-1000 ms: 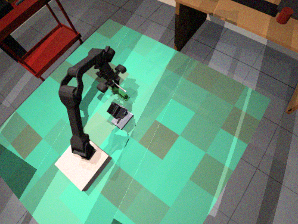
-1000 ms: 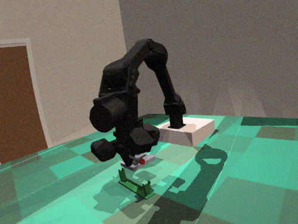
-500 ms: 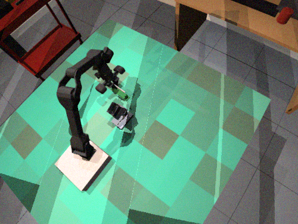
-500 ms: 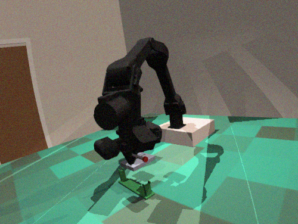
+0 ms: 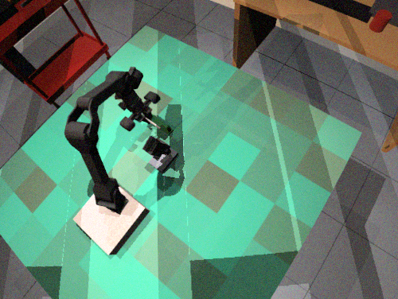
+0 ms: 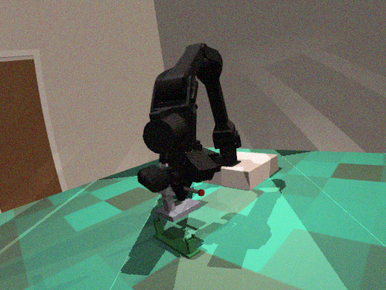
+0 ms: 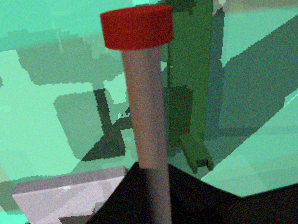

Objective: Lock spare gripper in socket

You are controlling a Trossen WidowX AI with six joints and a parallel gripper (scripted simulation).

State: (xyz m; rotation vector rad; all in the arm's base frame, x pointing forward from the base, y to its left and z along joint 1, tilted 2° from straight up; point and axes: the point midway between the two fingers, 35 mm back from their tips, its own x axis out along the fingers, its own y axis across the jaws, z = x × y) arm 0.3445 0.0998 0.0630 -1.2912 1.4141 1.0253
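My gripper (image 5: 144,116) (image 6: 182,194) (image 7: 147,168) is shut on the lock pin (image 5: 153,122) (image 6: 191,189) (image 7: 142,100), a grey shaft with a red head. It holds the pin in the air near the green cradle (image 5: 165,128) (image 6: 175,244) (image 7: 192,65), touching neither cradle nor mount. The cradle stands on the table with no pin in it. The mount's grey base (image 5: 158,162) (image 6: 181,210) (image 7: 75,192) stands beside the cradle. The black spare gripper (image 5: 156,146) is at the mount; its seating and the socket's holes are hidden or too small to tell.
My arm's pale base block (image 5: 109,224) (image 6: 260,171) stands on the green checkered table (image 5: 239,195). A red cart (image 5: 72,60) stands on the floor beyond one edge. A wooden desk (image 5: 338,40) with a red cup (image 5: 380,21) is beyond another.
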